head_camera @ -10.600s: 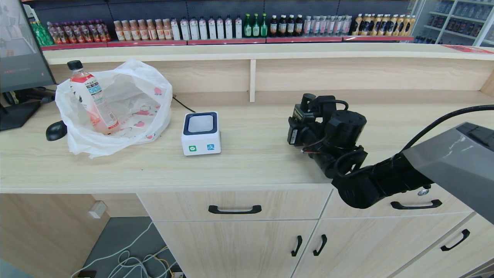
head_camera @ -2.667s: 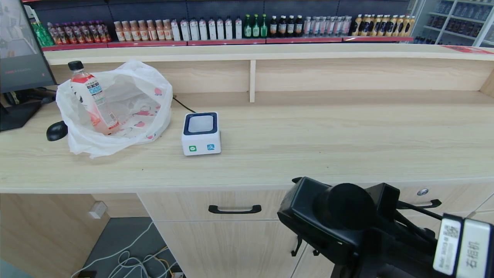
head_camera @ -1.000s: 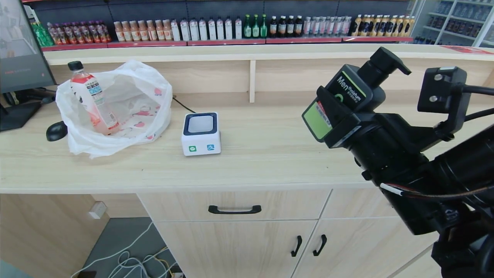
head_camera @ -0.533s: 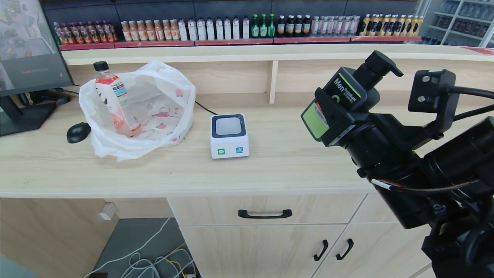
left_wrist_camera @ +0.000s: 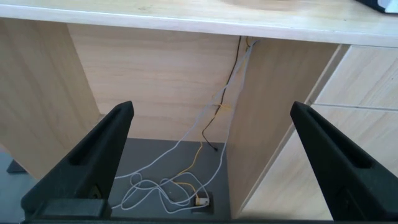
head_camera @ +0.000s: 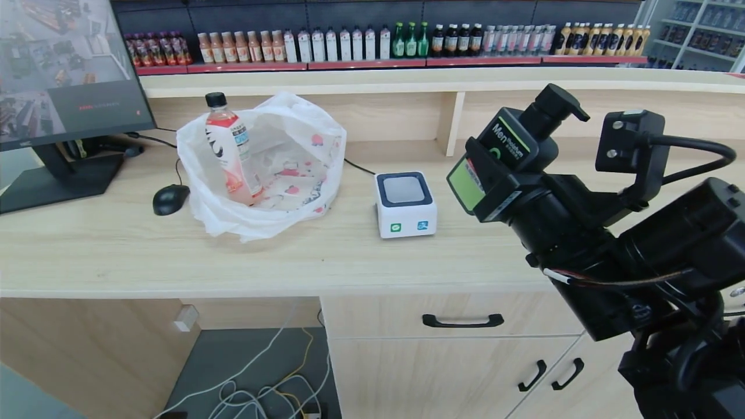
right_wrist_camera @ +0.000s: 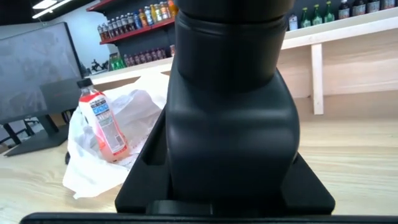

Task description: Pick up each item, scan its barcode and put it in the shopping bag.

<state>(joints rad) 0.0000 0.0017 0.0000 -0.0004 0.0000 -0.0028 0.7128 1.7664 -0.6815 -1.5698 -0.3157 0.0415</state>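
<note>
Shop shelving stocked with bottled drinks (head_camera: pixel 372 43) runs behind the pale wooden desk (head_camera: pixel 116 250). In the head view, the right pincer (head_camera: pixel 506 186) has come up from about desk-top height, where it was a few seconds ago. It now stands raised to the right of the white cube scanner (head_camera: pixel 404 203), clamped on a black pump bottle with a green label (head_camera: pixel 515 139). The camera has swung as well, so the desk things only seem to have slid rightward. I'd say the pick is done and the scan comes next.

Left of the scanner, the white plastic shopping bag (head_camera: pixel 329 145) sits open, with one pink drink bottle (head_camera: pixel 233 157) leaning inside.

In the left wrist view, the left pincer (left_wrist_camera: pixel 211 155) hangs empty with its fingers spread wide, above loose cables (left_wrist_camera: pixel 180 186) under the desk.

In the right wrist view, the black bottle sits close in the grip, with the bag and its pink bottle beyond.
</note>
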